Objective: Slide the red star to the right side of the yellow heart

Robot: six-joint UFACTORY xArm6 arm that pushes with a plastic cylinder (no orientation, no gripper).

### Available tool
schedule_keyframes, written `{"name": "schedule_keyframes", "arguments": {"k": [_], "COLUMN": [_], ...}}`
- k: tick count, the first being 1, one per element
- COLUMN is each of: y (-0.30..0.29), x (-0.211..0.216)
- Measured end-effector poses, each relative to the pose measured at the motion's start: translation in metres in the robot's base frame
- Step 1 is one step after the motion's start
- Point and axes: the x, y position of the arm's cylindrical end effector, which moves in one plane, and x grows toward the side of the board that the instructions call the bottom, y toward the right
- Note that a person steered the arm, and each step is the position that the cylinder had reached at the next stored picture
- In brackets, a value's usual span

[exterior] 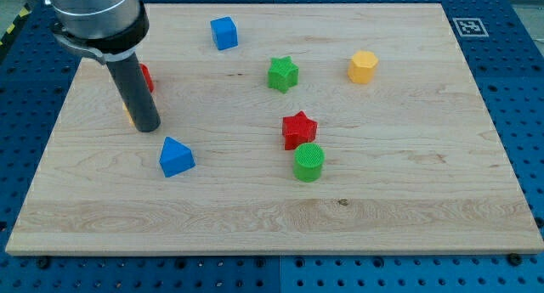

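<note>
The red star [298,129] lies right of the board's middle, touching the green cylinder [308,161] just below it. My tip [146,126] rests on the board at the view's left, far left of the red star. A sliver of yellow [127,115] shows at the rod's left edge; it is mostly hidden and its shape cannot be made out. A red block [147,77] is partly hidden behind the rod.
A blue cube [224,32] sits near the top. A green star [283,74] is above the red star. A yellow hexagonal block [362,67] is at the upper right. A blue triangular block [176,156] lies below-right of my tip. The wooden board [408,200] ends at blue pegboard.
</note>
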Motion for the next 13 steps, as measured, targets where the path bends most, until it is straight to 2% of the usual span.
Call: {"name": "schedule_keyframes", "arguments": {"k": [2,3,4,5,6,7,10,13], "y": [0.110,0.138,0.189,0.247,0.262,0.261,0.180,0.171], "x": [-0.017,-0.033,-0.033,-0.026,0.023,0.032,0.028,0.001]}}
